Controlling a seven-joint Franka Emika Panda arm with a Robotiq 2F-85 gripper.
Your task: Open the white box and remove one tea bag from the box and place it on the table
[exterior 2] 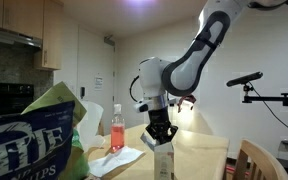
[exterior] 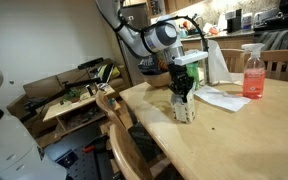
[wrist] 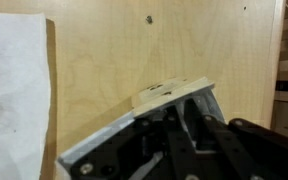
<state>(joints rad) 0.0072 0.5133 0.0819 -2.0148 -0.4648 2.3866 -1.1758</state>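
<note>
The gripper (exterior: 185,93) comes straight down onto the top of the white box (exterior: 187,110), its dark fingers (wrist: 184,140) at the raised flap; whether they are clenched on it or loose I cannot tell. The box stands upright on the pale wooden table (exterior: 234,140) near its edge, in a home room with a cluttered low bench (exterior: 74,100). I count one box and one pink-filled spray bottle (exterior: 252,72), with white paper sheets (exterior: 221,98) lying between them.
</note>
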